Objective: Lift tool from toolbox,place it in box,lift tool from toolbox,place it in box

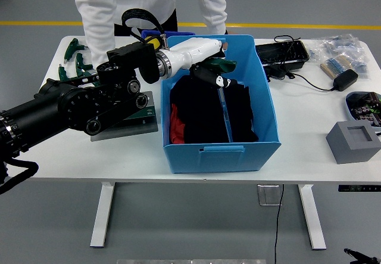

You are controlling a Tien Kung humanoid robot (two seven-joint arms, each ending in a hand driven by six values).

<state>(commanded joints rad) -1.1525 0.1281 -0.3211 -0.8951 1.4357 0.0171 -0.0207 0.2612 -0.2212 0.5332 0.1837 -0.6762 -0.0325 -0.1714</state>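
My left arm reaches in from the left, over the rim of the blue box [221, 154]. Its hand [216, 73], white and black, hangs above the dark cloth [199, 112] lying inside the box. The fingers are shut on a long thin metal tool [224, 115], which points down and toward the box's front wall. The grey and green toolbox [140, 116] stands on a grey plate left of the box, mostly hidden behind my forearm. Only the tip of my right hand shows, at the bottom right corner.
A person in white [101, 2] stands at the far side. Green-handled tools [72, 55] lie at the back left. A small blue bin [149, 36] sits behind the box. A black tray [282, 52], a power adapter [344, 79] and a grey block [353, 141] are on the right.
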